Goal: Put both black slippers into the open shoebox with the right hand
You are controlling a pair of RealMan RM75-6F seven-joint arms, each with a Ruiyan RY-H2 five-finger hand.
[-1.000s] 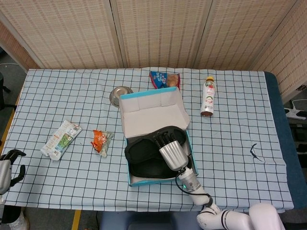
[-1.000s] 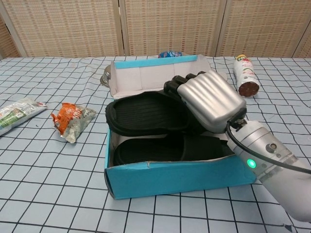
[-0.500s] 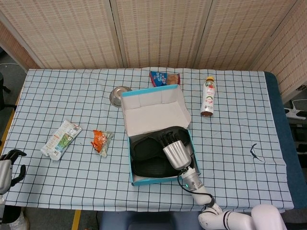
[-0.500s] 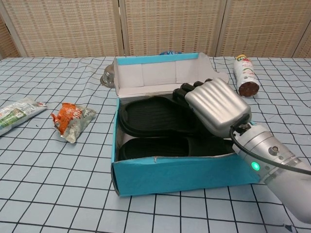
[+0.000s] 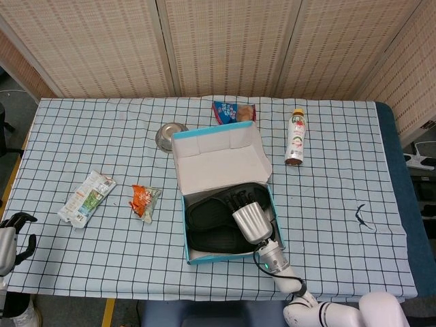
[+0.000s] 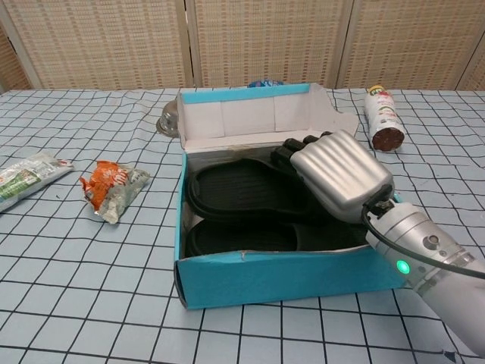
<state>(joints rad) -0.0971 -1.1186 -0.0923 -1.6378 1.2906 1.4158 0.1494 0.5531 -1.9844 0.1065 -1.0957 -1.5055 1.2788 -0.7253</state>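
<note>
The teal shoebox [image 5: 185, 231] [image 6: 280, 277] stands near the table's front edge with its lid [image 5: 218, 160] tilted up behind it. Both black slippers lie inside it. One slipper [image 6: 235, 239] lies flat by the front wall, and the second slipper [image 6: 231, 186] [image 5: 208, 211] lies behind it, overlapping it. My right hand [image 5: 249, 219] [image 6: 337, 174] reaches into the box's right end, fingers curled down over the second slipper's strap end and gripping it; the fingertips are hidden. My left hand [image 5: 13, 235] rests at the table's front left corner, holding nothing.
A drink bottle [image 5: 295, 138] [image 6: 383, 120] lies right of the box. A blue snack bag [image 5: 234, 111] and a metal bowl [image 5: 170, 134] sit behind the lid. An orange packet [image 5: 144, 199] [image 6: 114, 186] and a white-green packet [image 5: 86, 197] [image 6: 26, 176] lie to the left.
My right hand has lowered the second slipper from over the box's left rim down inside it. The box slid a little to the right and its lid now stands more upright.
</note>
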